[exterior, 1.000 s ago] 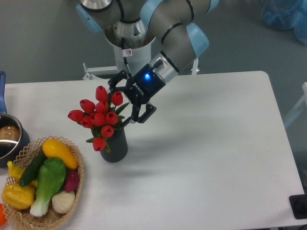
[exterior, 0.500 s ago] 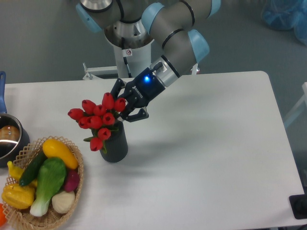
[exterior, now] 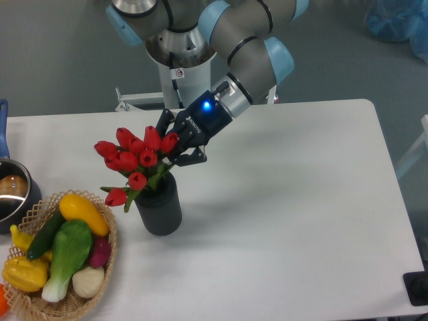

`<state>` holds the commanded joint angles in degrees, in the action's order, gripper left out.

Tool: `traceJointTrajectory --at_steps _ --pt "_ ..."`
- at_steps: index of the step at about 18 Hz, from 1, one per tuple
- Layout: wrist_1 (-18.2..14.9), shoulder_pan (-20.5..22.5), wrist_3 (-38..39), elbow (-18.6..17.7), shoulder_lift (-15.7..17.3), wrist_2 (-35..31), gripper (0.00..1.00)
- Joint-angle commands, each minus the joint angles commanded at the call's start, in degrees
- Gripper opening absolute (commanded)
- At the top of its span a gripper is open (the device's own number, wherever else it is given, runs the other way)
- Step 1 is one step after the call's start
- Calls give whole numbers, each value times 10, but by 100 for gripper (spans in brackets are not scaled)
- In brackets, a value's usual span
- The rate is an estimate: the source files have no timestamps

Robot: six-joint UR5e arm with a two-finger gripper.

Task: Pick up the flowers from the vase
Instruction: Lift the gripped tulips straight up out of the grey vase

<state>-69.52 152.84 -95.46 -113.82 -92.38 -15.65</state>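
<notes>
From where I stand, the arm reaches down from the back of the table and its gripper (exterior: 175, 148) has its dark fingers pinched narrow on the right side of the flowers (exterior: 134, 157), clamped on the bunch just under the topmost buds. A blue light glows on the gripper's body. The red tulip heads fan out to the left of the fingers, two of them drooping low on the left side, and green leaves and stems run down from the bunch into the mouth of the vase (exterior: 159, 210). The lower ends of the stems are hidden, so I cannot tell how far down inside they sit, but the bunch stands above the rim with its stems at the mouth. The vase is upright on the white table (exterior: 301, 200), a dark ribbed cylinder, a little left of the middle. Just beside it to the left, at the front corner, is a wicker basket (exterior: 107, 231) piled with vegetables: a yellow squash (exterior: 83, 212), a dark green cucumber (exterior: 43, 237), a pale green leafy one (exterior: 67, 257) and a purple one tucked near the basket's right wall. Farther left, at the table's edge, a steel pot (exterior: 12, 194) with a blue handle shows partly.
</notes>
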Motion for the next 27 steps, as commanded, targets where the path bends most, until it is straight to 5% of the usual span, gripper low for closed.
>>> traceJointTrajectory --at_steps 12,27 --pt "3 40 172 74 20 92 0" --pt "5 112 240 120 16 112 0"
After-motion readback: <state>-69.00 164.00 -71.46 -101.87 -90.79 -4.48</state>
